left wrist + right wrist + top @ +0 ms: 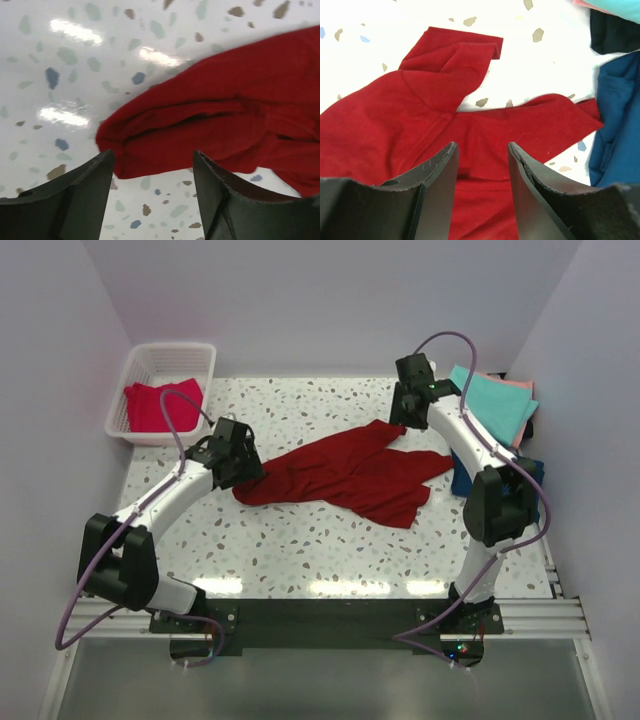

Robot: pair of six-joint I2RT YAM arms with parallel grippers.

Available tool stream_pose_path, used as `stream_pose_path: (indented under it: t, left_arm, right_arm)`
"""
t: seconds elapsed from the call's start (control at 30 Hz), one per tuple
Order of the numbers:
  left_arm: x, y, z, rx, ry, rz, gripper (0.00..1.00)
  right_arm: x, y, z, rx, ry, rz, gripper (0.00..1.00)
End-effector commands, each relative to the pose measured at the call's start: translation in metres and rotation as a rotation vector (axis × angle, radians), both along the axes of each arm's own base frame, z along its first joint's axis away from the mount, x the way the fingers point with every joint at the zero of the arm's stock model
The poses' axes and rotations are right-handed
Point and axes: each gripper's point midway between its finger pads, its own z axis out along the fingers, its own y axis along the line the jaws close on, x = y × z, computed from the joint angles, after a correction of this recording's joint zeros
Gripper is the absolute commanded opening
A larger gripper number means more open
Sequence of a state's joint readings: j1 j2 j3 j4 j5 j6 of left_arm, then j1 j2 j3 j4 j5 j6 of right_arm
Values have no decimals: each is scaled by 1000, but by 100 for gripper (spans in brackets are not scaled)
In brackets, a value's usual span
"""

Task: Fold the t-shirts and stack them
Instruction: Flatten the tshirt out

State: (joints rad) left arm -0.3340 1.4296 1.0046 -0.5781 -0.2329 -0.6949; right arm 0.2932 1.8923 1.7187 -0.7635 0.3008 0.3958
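A large dark red t-shirt (350, 475) lies crumpled and spread across the middle of the table. My left gripper (243, 472) hangs over its left end, open, and in the left wrist view the gripper (153, 153) holds nothing, with the bunched red hem (215, 125) just beyond its tips. My right gripper (401, 418) is above the shirt's far right sleeve, and seen from the right wrist it (482, 145) stands open over the red cloth (420, 115). A pinkish-red t-shirt (160, 405) sits in the basket. A teal t-shirt (495, 400) lies on a salmon pink one (522, 386), near a navy one (463, 480).
The white lattice basket (175, 358) stands at the back left corner. The stack of teal, pink and navy shirts (620, 125) occupies the right edge beside the right arm. Walls close in the table on the left, back and right.
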Motion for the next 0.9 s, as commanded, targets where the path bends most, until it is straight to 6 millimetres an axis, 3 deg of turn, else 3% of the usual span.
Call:
stream_pose_path:
  t: [0.0, 0.13, 0.5, 0.7, 0.8, 0.87]
  left_arm:
    - [17, -47, 12, -163, -75, -212, 65]
    - [14, -72, 5, -181, -68, -323, 64]
    - [26, -105, -13, -133, -45, -423, 66]
    - [38, -94, -29, -47, -15, -323, 65]
    - [49, -67, -36, 72, -12, -175, 58]
    - [51, -60, -39, 105, 1, -129, 50]
  right_arm:
    - [-18, 11, 3, 7, 6, 31, 48]
    - [-30, 24, -4, 20, 27, 57, 48]
    - [-45, 38, -20, 26, 72, 91, 48]
    - [-44, 39, -19, 28, 70, 96, 48]
    - [-44, 38, -19, 24, 72, 94, 48]
    - [-43, 38, -19, 21, 72, 95, 48]
